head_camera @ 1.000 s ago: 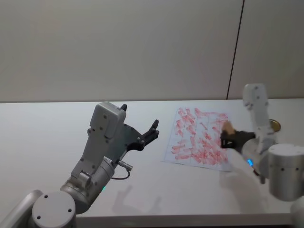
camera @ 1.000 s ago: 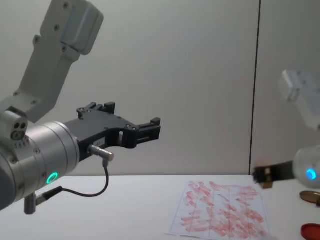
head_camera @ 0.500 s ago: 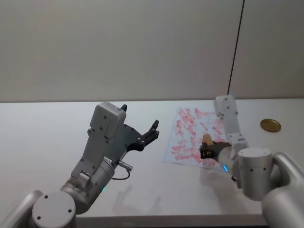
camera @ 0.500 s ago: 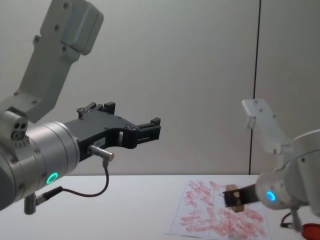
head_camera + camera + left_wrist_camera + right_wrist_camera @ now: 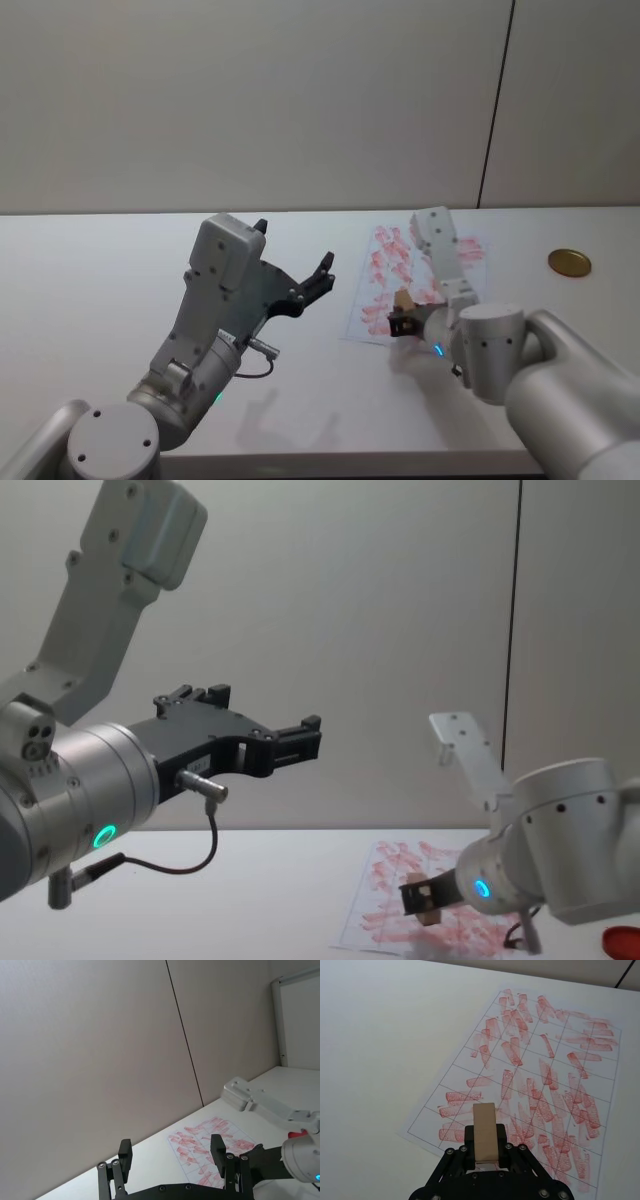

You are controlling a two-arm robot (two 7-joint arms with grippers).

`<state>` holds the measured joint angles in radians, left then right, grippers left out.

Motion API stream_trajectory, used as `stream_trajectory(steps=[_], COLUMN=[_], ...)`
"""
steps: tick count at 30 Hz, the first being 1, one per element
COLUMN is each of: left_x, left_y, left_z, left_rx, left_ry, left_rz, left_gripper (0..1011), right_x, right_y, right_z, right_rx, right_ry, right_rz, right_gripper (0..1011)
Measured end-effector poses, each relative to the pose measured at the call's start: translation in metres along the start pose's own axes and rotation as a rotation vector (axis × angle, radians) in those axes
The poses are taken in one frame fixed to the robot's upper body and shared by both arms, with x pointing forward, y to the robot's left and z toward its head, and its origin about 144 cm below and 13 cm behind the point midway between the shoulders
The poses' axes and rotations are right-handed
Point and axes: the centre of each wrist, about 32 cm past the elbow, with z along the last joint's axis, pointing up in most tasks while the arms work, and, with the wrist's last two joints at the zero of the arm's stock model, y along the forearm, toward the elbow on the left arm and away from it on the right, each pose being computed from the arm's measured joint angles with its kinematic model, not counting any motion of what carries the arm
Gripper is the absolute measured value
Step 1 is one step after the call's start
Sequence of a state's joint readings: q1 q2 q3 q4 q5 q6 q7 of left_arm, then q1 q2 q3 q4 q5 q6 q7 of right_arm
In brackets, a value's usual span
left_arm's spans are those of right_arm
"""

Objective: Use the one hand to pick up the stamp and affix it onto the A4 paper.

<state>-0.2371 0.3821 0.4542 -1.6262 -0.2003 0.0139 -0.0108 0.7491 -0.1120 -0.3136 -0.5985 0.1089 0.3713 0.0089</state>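
The right claw (image 5: 485,1152) is clamped on the stamp (image 5: 485,1130). The stamp hangs over the near-left corner of the paper (image 5: 550,1060), its long axis running out past the fingertips, roughly along the sheet's length. The paper lies under and ahead of the stamp. The chest view suggests a small gap between them, so the next move is probably a short press down. The left claw (image 5: 322,272), fingers apart, idles well left of the paper, above the table (image 5: 90,280).
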Motion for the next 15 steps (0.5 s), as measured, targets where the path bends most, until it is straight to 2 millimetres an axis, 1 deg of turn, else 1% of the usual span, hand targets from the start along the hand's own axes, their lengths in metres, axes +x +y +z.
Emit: stream_trajectory(steps=[6,7,15], left_x=[0.000,0.000,0.000], left_y=[0.000,0.000,0.000], left_z=[0.000,0.000,0.000], left_rx=[0.000,0.000,0.000], left_ry=[0.000,0.000,0.000], left_rz=[0.000,0.000,0.000], left_gripper=[993,993,993], right_x=[-0.004,-0.004,-0.006], right_y=[0.011,0.012,0.019], right_z=[0.004,0.002,0.001], right_rx=[-0.018,-0.027,-0.062], right_ry=[-0.011,-0.011,-0.016], right_rz=[0.009,0.008,0.007], right_gripper=[220,221,221])
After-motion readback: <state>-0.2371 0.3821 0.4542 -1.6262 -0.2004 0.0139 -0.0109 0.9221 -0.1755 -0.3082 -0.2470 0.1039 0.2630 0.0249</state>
